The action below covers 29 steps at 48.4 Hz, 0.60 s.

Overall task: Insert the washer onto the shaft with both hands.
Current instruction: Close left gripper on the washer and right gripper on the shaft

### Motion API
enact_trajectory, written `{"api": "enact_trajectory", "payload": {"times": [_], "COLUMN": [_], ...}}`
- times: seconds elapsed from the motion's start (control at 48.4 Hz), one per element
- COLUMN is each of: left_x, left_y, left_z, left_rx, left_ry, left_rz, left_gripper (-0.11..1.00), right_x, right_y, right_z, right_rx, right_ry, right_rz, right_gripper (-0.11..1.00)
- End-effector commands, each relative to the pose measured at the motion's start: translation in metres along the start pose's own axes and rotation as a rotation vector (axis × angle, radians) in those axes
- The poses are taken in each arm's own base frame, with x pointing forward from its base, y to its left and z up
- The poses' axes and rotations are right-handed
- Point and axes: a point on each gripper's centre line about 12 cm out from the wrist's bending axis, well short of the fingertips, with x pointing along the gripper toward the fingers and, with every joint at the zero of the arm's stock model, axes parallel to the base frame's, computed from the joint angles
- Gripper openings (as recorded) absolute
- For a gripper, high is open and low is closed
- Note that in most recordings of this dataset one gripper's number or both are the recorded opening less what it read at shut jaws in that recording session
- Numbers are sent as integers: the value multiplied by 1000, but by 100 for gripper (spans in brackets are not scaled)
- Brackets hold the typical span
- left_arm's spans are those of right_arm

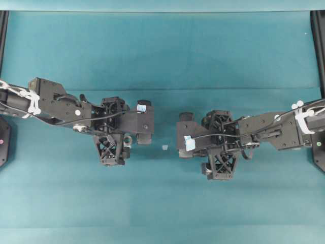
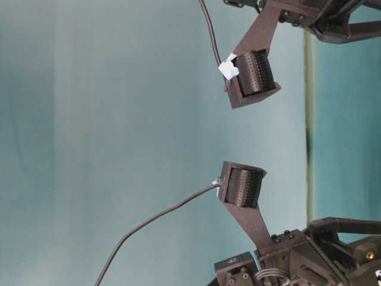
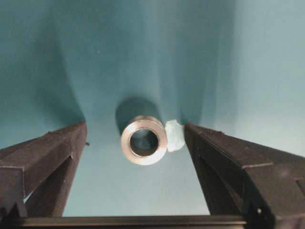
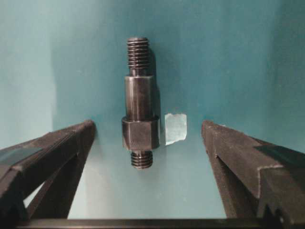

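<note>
Both black, lattice-bodied grippers hang over the teal table (image 1: 162, 61) with their jaws spread about as wide as they go, and neither has hold of anything.

Through the left wrist camera, the small dull grey-tan metal washer (image 3: 144, 140) sits on the cloth in the gap of the left gripper (image 3: 136, 143), roughly midway between the two dark fingers and touching neither. Its dark centre hole faces the lens, so it seems to be lying flat, with no long axis to line up. A pale scrap of tape (image 3: 174, 135) lies just beside it at 3 o'clock, touching or nearly so.

Through the right wrist camera, the short dark grey stepped metal shaft (image 4: 139, 102) lies in the gap of the right gripper (image 4: 147, 143). Its long axis runs from 12 to 6 o'clock in that view, crosswise to the line on which the jaws close, with the longer threaded end at 12 and the wide collar nearest the fingertips. It sits nearer the left-hand finger than the right-hand one. Another pale tape square (image 4: 176, 128) lies at 3 o'clock from the collar.

From overhead the washer shows as a small ring at the left gripper, while the shaft is largely hidden under the right one. Each arm looks already paired with its own part, the left with the washer and the right with the shaft, so I judge that a straight descent and a squeeze suits both.
</note>
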Motion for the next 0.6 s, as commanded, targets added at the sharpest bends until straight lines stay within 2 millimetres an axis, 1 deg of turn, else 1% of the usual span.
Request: {"api": "enact_trajectory", "payload": {"times": [0.0, 0.578], "left_x": [-1, -1], "left_y": [-1, -4], "left_z": [4, 4], "left_rx": [4, 6], "left_ry": [-15, -20], "left_rz": [0, -3], "left_gripper": [95, 95], "right_x": [-2, 2], "right_y": [1, 0], "right_z": [3, 2], "right_rx": [-9, -7], "right_ry": [-17, -6], "right_rz": [1, -1], "right_gripper": [87, 87]}}
